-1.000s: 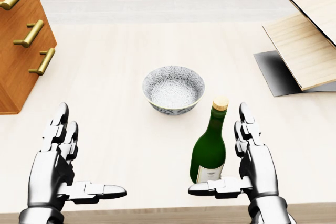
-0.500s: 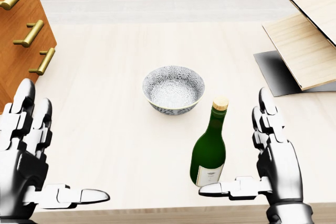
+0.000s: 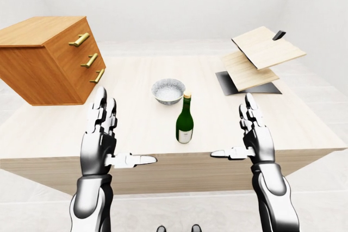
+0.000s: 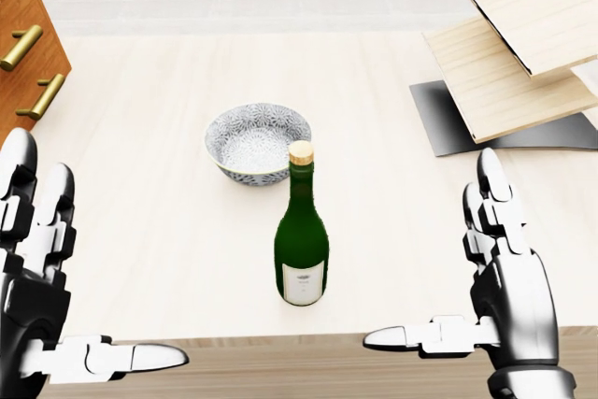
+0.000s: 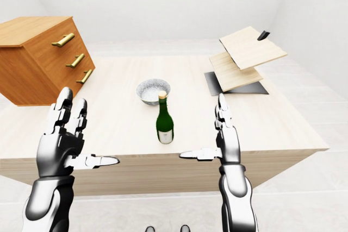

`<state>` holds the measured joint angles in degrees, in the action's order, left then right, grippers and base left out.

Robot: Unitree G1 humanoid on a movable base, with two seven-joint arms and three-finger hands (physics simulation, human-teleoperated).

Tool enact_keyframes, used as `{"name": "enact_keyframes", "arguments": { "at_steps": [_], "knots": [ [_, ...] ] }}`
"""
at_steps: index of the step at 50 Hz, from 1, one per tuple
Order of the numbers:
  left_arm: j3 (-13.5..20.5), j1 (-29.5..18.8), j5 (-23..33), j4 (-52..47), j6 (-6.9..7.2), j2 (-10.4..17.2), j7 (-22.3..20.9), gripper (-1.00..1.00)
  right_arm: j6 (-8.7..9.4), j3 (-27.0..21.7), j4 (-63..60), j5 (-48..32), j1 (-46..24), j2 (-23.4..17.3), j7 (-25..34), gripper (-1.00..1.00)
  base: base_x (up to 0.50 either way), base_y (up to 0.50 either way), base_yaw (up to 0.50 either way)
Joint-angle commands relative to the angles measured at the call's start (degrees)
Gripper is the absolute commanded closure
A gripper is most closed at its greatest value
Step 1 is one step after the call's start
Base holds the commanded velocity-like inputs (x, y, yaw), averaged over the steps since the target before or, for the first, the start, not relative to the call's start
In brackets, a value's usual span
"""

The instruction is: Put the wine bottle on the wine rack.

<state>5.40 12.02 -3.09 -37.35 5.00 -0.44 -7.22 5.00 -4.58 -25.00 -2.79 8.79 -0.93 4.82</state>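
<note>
Bottle (image 4: 301, 242) stands upright on the bench (image 4: 168, 221), between both hands, nearer the right hand (image 4: 495, 296). Right hand and left hand (image 4: 37, 296) are spread wide, holding nothing. Risk: a sideways knock from the fingers could topple the bottle into the bowl (image 4: 257, 142); the rack (image 3: 261, 58) lies well beyond the right hand.

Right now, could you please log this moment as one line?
wine bottle: upright on table | left robot hand: open | right robot hand: open | wine rack: no bottle
</note>
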Motion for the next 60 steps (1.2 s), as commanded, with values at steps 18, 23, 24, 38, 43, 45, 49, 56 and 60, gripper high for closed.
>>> {"name": "enact_keyframes", "arguments": {
  "at_steps": [18,23,24,38,43,45,49,56,60],
  "knots": [
    [-0.16,0.70,0.07,-1.26,0.00,-0.09,0.20,-1.00,0.00,1.96,0.88,-1.87,0.38,0.19,0.11,-1.00,-0.07,-0.17,0.00],
    [-0.43,0.64,0.46,-0.77,0.00,-0.01,0.17,-1.00,0.00,1.75,2.07,-1.65,0.47,0.23,0.21,-1.00,-0.01,-0.50,0.00],
    [-0.54,0.59,0.46,-0.78,0.00,0.04,0.07,-1.00,0.00,1.87,2.66,-1.56,0.43,0.11,0.55,-1.00,0.00,-0.50,0.00],
    [-1.05,0.44,0.66,-1.52,0.00,0.02,0.39,-1.00,0.00,1.67,2.48,0.91,1.11,0.31,1.40,-1.00,0.00,-0.12,0.05],
    [-0.85,0.57,0.53,-0.63,0.00,0.07,0.28,-1.00,-0.32,1.54,3.05,0.92,1.06,0.35,1.25,-1.00,0.00,0.00,0.50],
    [-0.66,0.59,0.35,-0.65,0.00,0.08,0.22,-1.00,-0.63,1.67,3.15,0.69,1.16,0.32,1.25,-1.00,0.00,0.00,0.50],
    [-0.42,0.61,0.17,-0.60,0.00,0.10,0.14,-1.00,-0.77,1.92,2.96,0.39,1.32,0.40,1.16,-1.00,0.00,0.00,0.50],
    [-0.53,1.18,0.05,-0.45,0.00,-0.10,-0.11,-1.00,-0.65,2.08,2.87,0.45,1.23,0.47,1.07,-1.00,0.00,0.00,0.50],
    [-0.40,1.28,-0.03,0.61,0.00,-0.09,-0.24,-1.00,0.00,2.29,1.82,0.18,1.34,0.50,0.85,-1.00,0.00,0.00,0.50]
  ]
}}
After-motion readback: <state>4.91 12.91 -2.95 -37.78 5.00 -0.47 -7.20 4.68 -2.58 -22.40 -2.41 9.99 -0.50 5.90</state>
